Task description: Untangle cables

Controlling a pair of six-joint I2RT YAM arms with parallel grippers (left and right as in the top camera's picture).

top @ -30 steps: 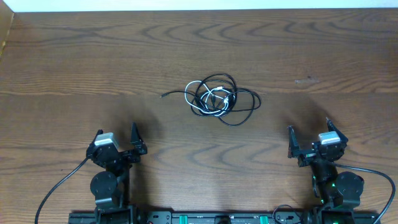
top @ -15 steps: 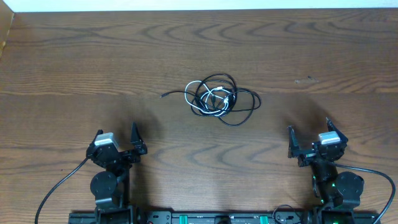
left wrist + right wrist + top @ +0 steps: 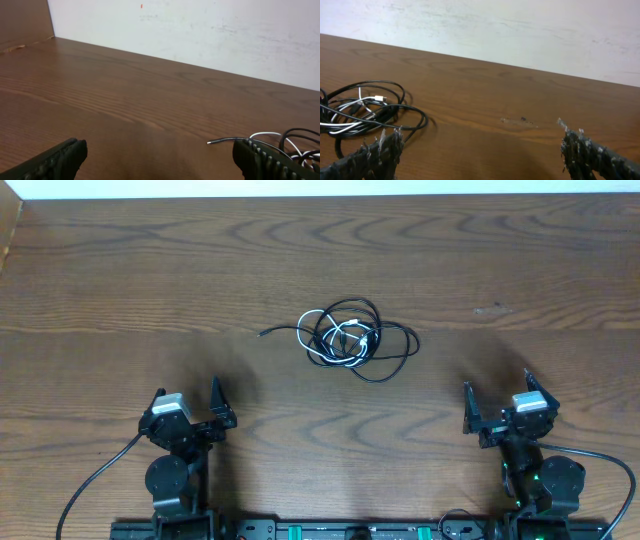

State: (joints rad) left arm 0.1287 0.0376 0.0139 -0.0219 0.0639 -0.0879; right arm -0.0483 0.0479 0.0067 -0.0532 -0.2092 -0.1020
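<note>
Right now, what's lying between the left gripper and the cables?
Nothing. Only bare table separates the left gripper from the cables. The overhead view shows this, and the left wrist view agrees.

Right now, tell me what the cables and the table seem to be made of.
The cables: probably plastic- or rubber-sheathed cord, mostly black, one white, slightly glossy; they bend into loose loops. The table: wood or wood-look laminate, dark brown with swirling grain, satin finish.

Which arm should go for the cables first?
Left, probably. Both pincers are open and about equally far from the cables, but the free black end trails toward the left pincer, clear of the knot. The right pincer faces only tangled loops.
</note>
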